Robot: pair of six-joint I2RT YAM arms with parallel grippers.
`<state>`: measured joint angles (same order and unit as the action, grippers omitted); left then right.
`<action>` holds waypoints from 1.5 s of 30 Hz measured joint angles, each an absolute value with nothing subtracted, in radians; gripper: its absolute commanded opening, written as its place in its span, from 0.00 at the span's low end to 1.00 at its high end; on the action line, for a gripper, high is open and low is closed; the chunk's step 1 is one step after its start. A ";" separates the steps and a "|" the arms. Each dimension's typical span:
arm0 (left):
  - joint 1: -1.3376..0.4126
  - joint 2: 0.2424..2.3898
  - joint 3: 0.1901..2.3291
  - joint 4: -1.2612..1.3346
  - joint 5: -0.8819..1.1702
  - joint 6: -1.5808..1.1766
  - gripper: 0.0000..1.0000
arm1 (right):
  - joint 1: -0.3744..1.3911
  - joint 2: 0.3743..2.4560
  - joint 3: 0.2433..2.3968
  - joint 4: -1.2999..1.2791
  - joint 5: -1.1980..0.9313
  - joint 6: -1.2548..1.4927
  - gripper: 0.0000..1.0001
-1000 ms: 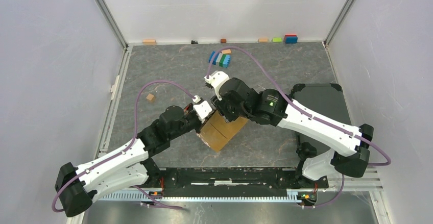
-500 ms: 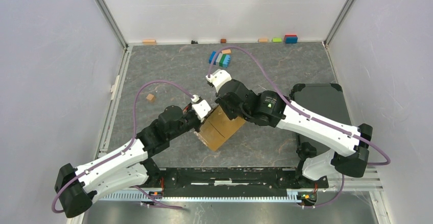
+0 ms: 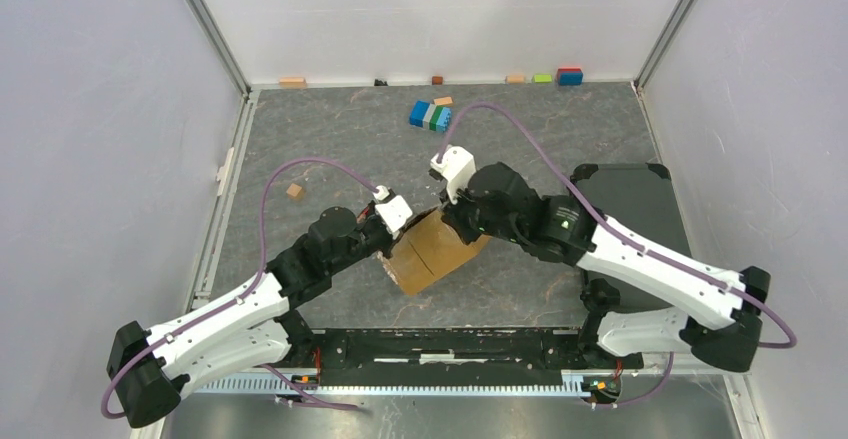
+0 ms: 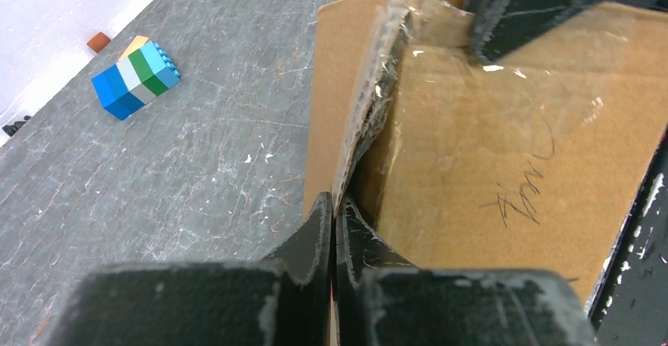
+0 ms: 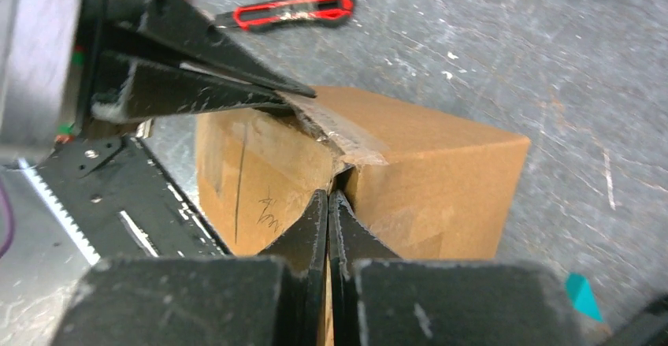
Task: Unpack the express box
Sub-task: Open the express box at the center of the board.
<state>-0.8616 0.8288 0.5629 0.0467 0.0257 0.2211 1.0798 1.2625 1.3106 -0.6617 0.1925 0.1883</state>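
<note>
Prying at express box mid-table: seam cracked, flaps not up, nothing out yet.

Top cam: brown cube-ish carton sits skewed btw both arms, near front-centre of grey stone-look table. Left gripper is on its left top edge, right gripper on the far top edge. Top looks mostly shut, so est. early stage: flaps to spread, contents to lift out. Left wrist: fingers pressed together, pinching the thin edge of one flap. Clear glossy tape is wrinkled and torn along the seam, flap raised a crack. Card is matte, w/ pen scribble. Right wrist: fingers pressed tight at the seam under the torn tape; can't tell if any card is caught btw them. Box walls flat, corners crisp. Red/black box cutter lies on table beyond box.
</note>
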 measured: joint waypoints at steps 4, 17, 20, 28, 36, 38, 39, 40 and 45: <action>-0.862 0.827 0.563 0.050 0.023 0.216 0.02 | 1.064 1.164 1.182 -0.530 0.087 0.177 0.00; -0.859 0.825 0.563 0.052 0.030 0.183 0.02 | 1.058 0.989 0.918 -0.231 -0.053 0.147 0.00; -0.857 0.837 0.570 0.054 0.033 0.175 0.02 | 1.058 0.967 0.889 -0.199 -0.057 0.133 0.00; -0.853 0.863 0.590 0.054 0.046 0.147 0.02 | 1.093 0.952 0.879 -0.196 -0.052 0.064 0.00; -0.852 0.866 0.594 0.046 0.055 0.141 0.02 | 1.132 0.956 0.879 -0.197 -0.053 0.005 0.00; -0.852 0.866 0.595 0.045 0.055 0.134 0.02 | 1.133 0.956 0.879 -0.198 -0.052 0.002 0.00; -0.852 0.865 0.595 0.045 0.055 0.129 0.02 | 1.134 0.956 0.880 -0.200 -0.051 0.003 0.00; -0.852 0.862 0.595 0.045 0.054 0.123 0.02 | 1.134 0.957 0.883 -0.204 -0.051 0.005 0.00; -0.852 0.869 0.596 0.043 0.059 0.094 0.02 | 1.153 0.960 0.904 -0.239 -0.031 0.013 0.00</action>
<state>-0.8520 0.8688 0.5957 0.0433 0.0586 0.0940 1.1530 0.9600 0.9039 -0.2390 -0.0307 0.0132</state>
